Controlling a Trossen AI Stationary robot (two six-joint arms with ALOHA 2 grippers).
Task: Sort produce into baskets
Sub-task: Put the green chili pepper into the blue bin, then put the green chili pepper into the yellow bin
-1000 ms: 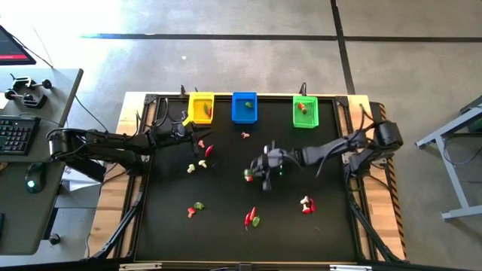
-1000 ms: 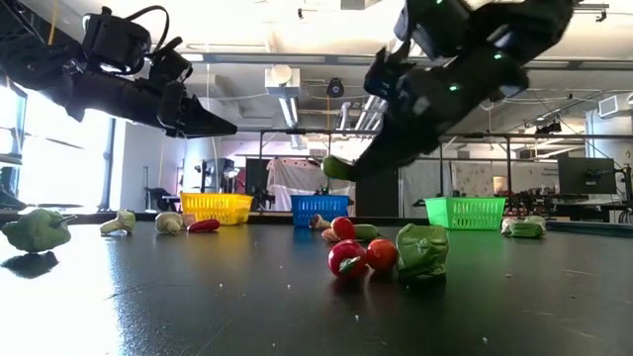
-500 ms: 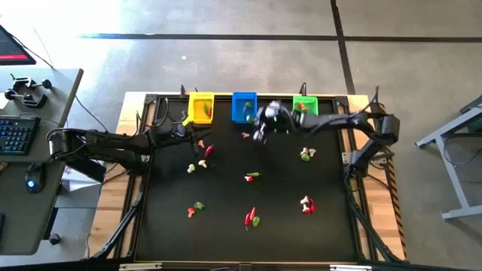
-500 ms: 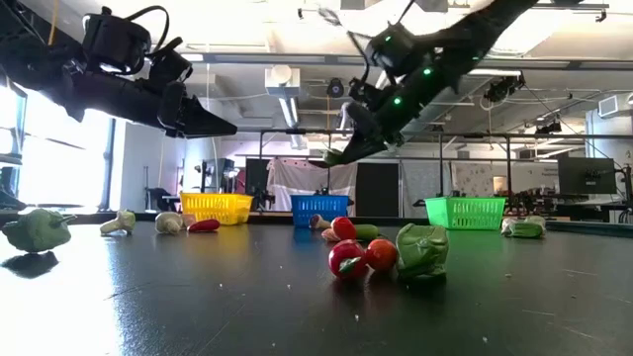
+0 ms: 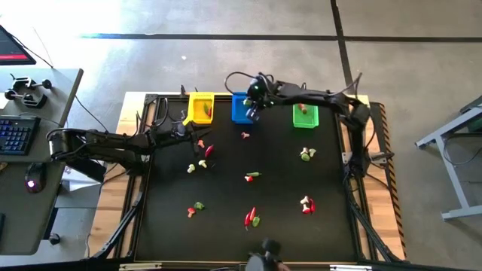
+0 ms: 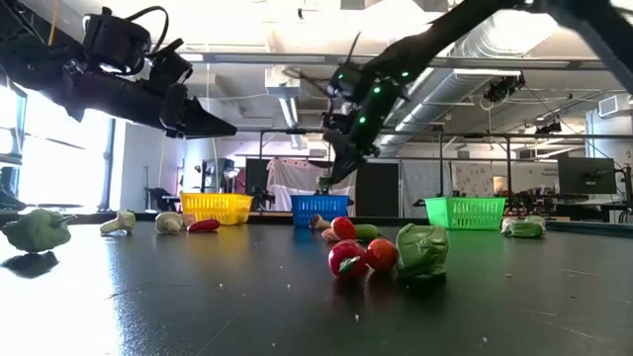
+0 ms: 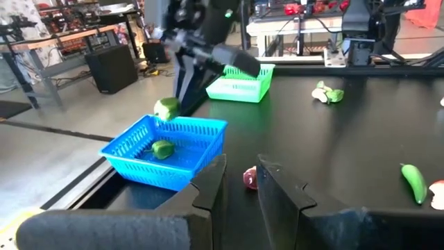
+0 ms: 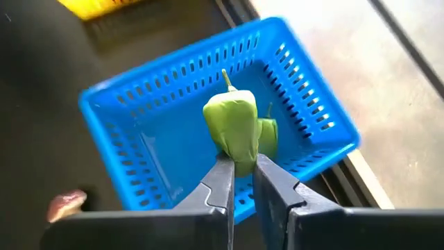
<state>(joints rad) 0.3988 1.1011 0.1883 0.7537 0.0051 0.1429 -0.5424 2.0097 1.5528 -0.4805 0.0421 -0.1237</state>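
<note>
Right gripper (image 8: 241,182) pinching green pepper (image 8: 235,130); above blue basket (image 8: 139,142)

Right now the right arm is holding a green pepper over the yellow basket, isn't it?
Not quite: the right gripper holds the green pepper over the blue basket, not the yellow one. The right wrist view shows it.

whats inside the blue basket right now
One green pepper piece lies on the floor of the blue basket. The right gripper holds a second green pepper above it, which hides part of the floor.
</note>
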